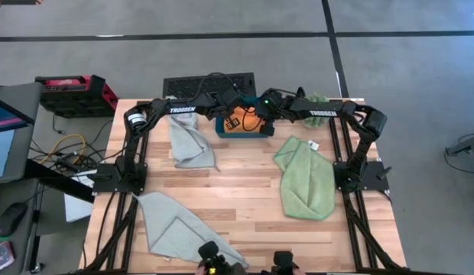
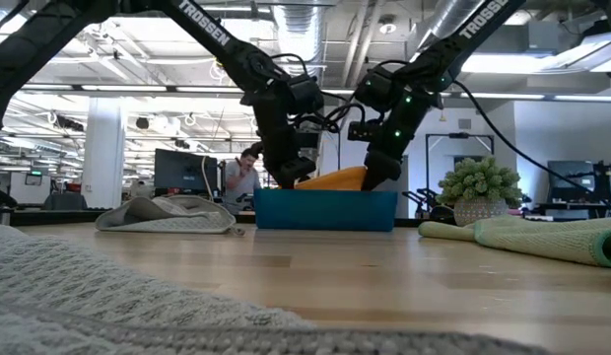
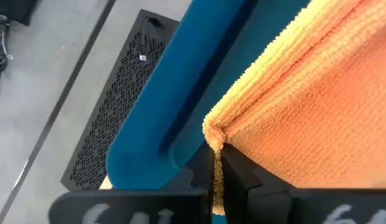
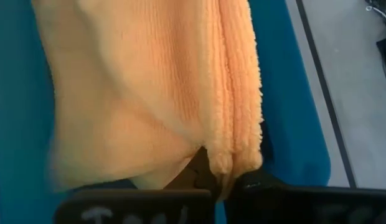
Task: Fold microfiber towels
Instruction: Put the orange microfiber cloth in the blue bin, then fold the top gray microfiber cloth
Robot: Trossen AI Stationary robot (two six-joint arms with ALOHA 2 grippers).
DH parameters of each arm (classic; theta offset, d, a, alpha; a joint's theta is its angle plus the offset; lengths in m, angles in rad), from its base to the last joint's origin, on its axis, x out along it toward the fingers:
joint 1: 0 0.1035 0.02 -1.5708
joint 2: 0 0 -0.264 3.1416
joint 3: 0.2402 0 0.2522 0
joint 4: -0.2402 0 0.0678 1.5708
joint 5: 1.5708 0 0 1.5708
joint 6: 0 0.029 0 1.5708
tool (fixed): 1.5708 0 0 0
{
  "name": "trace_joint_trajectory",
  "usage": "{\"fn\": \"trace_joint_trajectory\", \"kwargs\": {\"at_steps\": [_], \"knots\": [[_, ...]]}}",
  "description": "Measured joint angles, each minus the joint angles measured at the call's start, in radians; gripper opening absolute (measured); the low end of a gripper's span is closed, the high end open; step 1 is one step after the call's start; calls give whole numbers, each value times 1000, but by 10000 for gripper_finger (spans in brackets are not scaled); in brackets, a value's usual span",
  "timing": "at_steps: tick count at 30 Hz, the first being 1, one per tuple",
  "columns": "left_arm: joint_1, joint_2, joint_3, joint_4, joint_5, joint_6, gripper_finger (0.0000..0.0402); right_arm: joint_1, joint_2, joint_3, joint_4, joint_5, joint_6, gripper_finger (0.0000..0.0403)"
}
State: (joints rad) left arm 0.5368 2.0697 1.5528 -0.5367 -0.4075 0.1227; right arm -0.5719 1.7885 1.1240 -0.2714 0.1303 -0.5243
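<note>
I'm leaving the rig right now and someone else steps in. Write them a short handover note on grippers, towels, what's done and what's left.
Left gripper: shut on a corner of the orange towel, over the teal tray.
Right gripper: pinching the same towel's folded edge at the tray.
Orange towel: folded, going into the tray, not yet released.
Green towel: on the table's right side, loosely folded.
Grey-blue towel: left of the tray, rumpled.
Second grey-blue towel: near edge, left.
Done: orange fold.
Left: release it, then likely the other three.
</note>
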Motion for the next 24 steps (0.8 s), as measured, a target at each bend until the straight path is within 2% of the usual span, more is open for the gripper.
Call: {"fn": "trace_joint_trajectory", "kwargs": {"at_steps": [4,8,14,21,24], "knots": [[0,6,0,-3,-10,0,5,1,0,0,-4,3,0,50],[11,10,-4,-20,-22,0,27,-1,0,-2,-11,10,0,71],[23,11,-3,-23,-13,0,83,-1,0,-2,2,6,0,111],[29,11,-3,-14,-10,27,151,8,0,-1,20,14,1,187],[26,11,2,-18,-74,76,169,15,-1,-1,20,67,1,214]]}}
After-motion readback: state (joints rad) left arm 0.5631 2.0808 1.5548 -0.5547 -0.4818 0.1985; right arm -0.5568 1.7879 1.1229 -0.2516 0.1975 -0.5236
